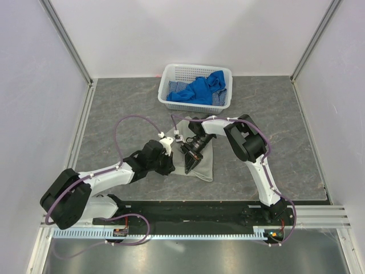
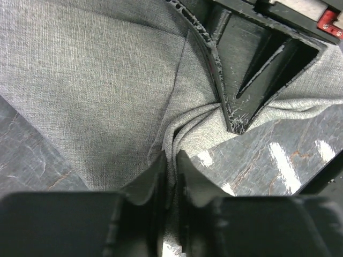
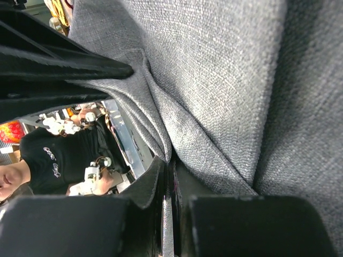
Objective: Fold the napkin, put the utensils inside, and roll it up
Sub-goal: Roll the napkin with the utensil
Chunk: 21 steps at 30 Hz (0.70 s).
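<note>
The napkin (image 1: 204, 162) lies on the grey marbled table (image 1: 274, 114), near the middle and between the two arms. It is a light grey-beige cloth with a fine, visible weave, gathered into a narrow, roughly oblong shape. Its near-left corner is drawn up into soft pleats. The left gripper (image 1: 170, 166) reaches in from the left and the right gripper (image 1: 190, 164) comes down beside it, so the two meet at that same edge. In the left wrist view, the left gripper (image 2: 170, 171) has its fingers nearly together, pinching a raised ridge of the napkin (image 2: 107, 80). Creases fan out from the pinch, and bare table shows on either side. In the right wrist view, the right gripper (image 3: 169, 182) is likewise almost closed on a thin fold of the napkin (image 3: 225, 80), with long folds running away from the grip. At the far side of the table, close to the napkin's far end, a white basket (image 1: 171, 74) holds blue cloths (image 1: 199, 88).
</note>
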Available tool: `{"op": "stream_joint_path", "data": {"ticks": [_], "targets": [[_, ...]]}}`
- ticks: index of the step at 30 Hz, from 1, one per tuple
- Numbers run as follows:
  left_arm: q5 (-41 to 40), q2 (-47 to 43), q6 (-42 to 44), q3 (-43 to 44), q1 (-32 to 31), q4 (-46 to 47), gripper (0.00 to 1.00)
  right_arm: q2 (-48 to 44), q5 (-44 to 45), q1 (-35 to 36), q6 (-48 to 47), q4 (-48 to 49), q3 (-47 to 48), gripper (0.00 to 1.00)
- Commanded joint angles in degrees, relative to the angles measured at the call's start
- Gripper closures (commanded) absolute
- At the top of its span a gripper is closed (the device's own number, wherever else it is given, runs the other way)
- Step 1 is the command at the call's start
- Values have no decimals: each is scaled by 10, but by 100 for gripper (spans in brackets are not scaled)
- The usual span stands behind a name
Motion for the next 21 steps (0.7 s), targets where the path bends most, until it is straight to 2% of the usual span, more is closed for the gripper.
{"op": "stream_joint_path", "data": {"ticks": [1,4,5,7,8,12,17,20,21], "targets": [[-4,30,14,37,-4,-30,94,-3,4,-7,-8,20,24,99],[-2,38,9,43,-4,-39,98,-21,10,-9,-3,25,21,89],[-2,38,6,44,-4,-44,98,-37,13,-10,8,36,18,80],[1,38,2,50,-4,-50,98,-58,25,-14,24,65,3,72],[2,38,-2,53,-4,-57,98,-82,36,-20,50,80,-14,63],[22,44,-7,77,2,-76,98,-151,76,-34,89,124,-61,46],[64,56,-17,98,20,-103,98,-257,150,-38,127,166,-143,31],[92,63,-28,107,35,-114,98,-344,220,-36,146,214,-206,27],[96,68,-32,111,39,-122,98,-367,273,-33,147,222,-220,26]]}}
